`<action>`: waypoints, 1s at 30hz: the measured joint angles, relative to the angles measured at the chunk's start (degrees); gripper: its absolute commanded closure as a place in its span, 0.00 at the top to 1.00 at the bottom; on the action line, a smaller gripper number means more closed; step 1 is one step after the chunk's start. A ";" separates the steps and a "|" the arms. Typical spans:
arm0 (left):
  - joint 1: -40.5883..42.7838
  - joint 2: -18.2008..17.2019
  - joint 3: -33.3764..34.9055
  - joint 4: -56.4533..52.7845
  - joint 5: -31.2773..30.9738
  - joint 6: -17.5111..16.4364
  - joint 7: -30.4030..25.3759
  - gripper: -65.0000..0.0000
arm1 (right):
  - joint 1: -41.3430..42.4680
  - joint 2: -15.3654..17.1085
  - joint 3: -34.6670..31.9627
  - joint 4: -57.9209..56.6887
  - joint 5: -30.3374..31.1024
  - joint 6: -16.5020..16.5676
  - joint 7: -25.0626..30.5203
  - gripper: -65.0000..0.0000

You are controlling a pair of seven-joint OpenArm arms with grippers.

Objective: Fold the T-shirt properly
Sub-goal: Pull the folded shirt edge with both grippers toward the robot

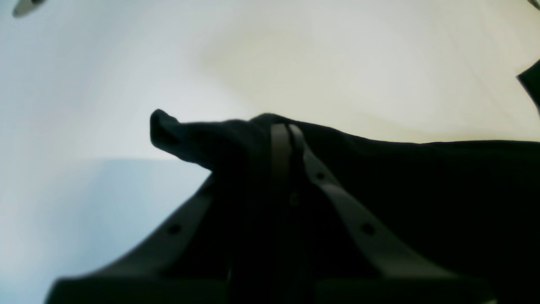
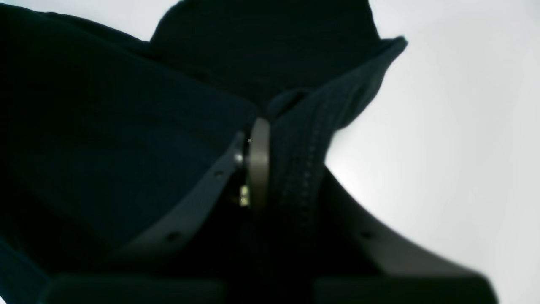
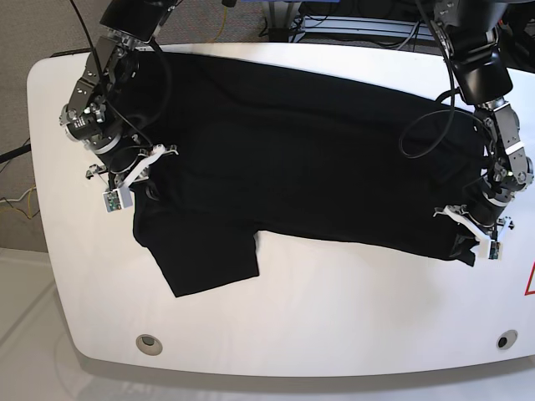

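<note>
The black T-shirt (image 3: 292, 159) lies across the white table (image 3: 334, 317), partly folded, with one sleeve (image 3: 209, 263) sticking out toward the front left. At the cloth's right end, my left gripper (image 3: 465, 241) is shut on the T-shirt's edge. The left wrist view shows its fingertips pressed together (image 1: 287, 131) with black fabric (image 1: 422, 177) bunched around them. My right gripper (image 3: 144, 190) is at the cloth's left end. In the right wrist view it is shut (image 2: 253, 143) on a hemmed fold of the T-shirt (image 2: 105, 147). No printed mark shows.
Two round holes (image 3: 148, 342) (image 3: 501, 340) sit near the table's front edge. A red mark (image 3: 530, 280) lies at the right edge. Cables and equipment (image 3: 351, 21) stand behind the table's back edge. Bare white table runs in front of the shirt.
</note>
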 measured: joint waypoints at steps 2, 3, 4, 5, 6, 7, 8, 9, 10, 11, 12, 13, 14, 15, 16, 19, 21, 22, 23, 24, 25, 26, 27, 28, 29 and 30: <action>0.02 -0.04 0.00 1.07 0.02 -0.02 0.98 0.00 | -0.33 0.00 0.00 0.00 0.02 0.00 -0.04 0.00; 0.09 0.00 0.00 1.57 0.02 -0.02 1.27 0.00 | -0.44 0.00 0.00 0.00 0.02 0.02 -0.09 0.00; 0.39 -0.02 0.00 2.40 0.04 -0.02 1.77 0.00 | -0.61 0.00 0.00 0.00 0.02 0.02 -0.17 0.00; 0.50 -0.04 0.00 2.64 0.00 -0.02 1.86 0.00 | -0.70 0.00 0.00 0.00 0.02 0.02 -0.17 0.00; 0.94 -0.07 0.13 3.72 0.07 -0.02 2.05 0.00 | -1.01 0.00 0.00 0.02 0.00 0.00 -0.17 0.00; 1.31 -0.17 0.17 4.46 -0.15 -0.02 2.05 0.00 | -1.25 0.02 0.00 0.09 0.04 0.00 -0.11 0.00; 1.68 -0.28 0.28 5.20 -0.17 -0.02 2.49 0.00 | -1.46 0.00 0.00 0.28 0.02 0.00 -0.17 0.00; 2.05 -0.35 0.26 6.16 -0.13 -0.04 3.10 0.00 | -1.86 -0.02 0.00 0.55 0.00 0.00 -0.20 0.00; 2.36 -0.46 0.26 6.82 -0.22 -0.15 3.48 0.00 | -2.12 0.00 0.00 1.03 -0.02 0.00 -0.22 0.00; 2.64 -0.57 0.26 7.48 -0.15 -0.26 3.85 0.00 | -2.34 -0.02 0.02 1.44 -0.02 0.02 -0.31 0.00; 2.80 -0.61 0.26 8.37 -0.02 -0.26 4.46 0.00 | -2.67 0.00 0.04 1.95 -0.02 0.00 -0.39 0.00; 2.91 -0.61 0.24 9.07 0.04 -0.26 4.90 0.00 | -2.89 0.00 0.09 2.56 -0.02 0.00 -0.35 0.00; 2.95 -0.70 0.24 9.88 0.07 -0.22 5.57 0.00 | -3.08 0.02 0.07 3.08 0.02 0.02 -0.28 0.00; 2.93 -0.79 0.24 10.56 0.07 -0.24 5.90 0.00 | -3.26 0.04 0.09 3.74 0.02 0.00 -0.20 0.00; 2.93 -0.90 0.24 11.08 0.04 -0.24 5.95 0.00 | -3.41 0.13 0.09 4.33 0.02 0.02 -0.17 0.00; 3.26 -1.88 0.28 12.87 -0.48 -0.44 6.01 0.00 | -3.91 0.42 0.11 5.79 0.07 0.04 -0.20 0.00; 3.76 -2.45 0.28 13.64 -0.52 -0.44 6.01 0.00 | -4.26 0.50 0.17 6.43 0.02 0.00 -0.17 0.00; 4.20 -2.67 0.24 13.97 -0.48 -0.39 6.05 0.00 | -4.48 0.63 0.22 6.64 0.02 0.00 -0.17 0.00; 4.52 -2.80 0.22 14.16 -0.46 -0.35 6.14 0.00 | -4.66 0.66 0.22 6.73 0.02 0.02 -0.17 0.00; 5.01 -2.84 0.20 14.49 -0.39 -0.17 6.45 0.00 | -4.90 0.66 0.22 6.88 0.04 0.02 -0.17 0.00; 5.53 -2.89 0.17 14.73 -0.33 -0.17 6.75 0.00 | -5.14 0.63 0.22 7.08 0.02 0.02 -0.17 0.00; 5.92 -2.91 0.17 14.93 -0.09 -0.07 6.84 0.00 | -5.35 0.61 0.22 7.13 0.02 0.02 -0.20 0.00; 6.49 -2.84 0.20 15.34 0.04 -0.09 7.02 0.00 | -5.66 0.61 0.20 7.13 0.02 0.04 -0.17 0.00; 7.06 -2.80 0.20 15.85 0.02 -0.26 6.99 0.00 | -5.97 0.59 0.17 7.30 0.04 0.04 -0.17 0.00; 7.50 -2.78 0.20 16.26 0.00 -0.26 7.02 0.00 | -6.21 0.59 0.17 7.45 0.04 0.04 -0.17 0.00; 7.87 -2.75 0.22 16.76 0.02 -0.28 7.02 0.00 | -6.43 0.63 0.17 7.50 0.07 0.04 -0.17 0.00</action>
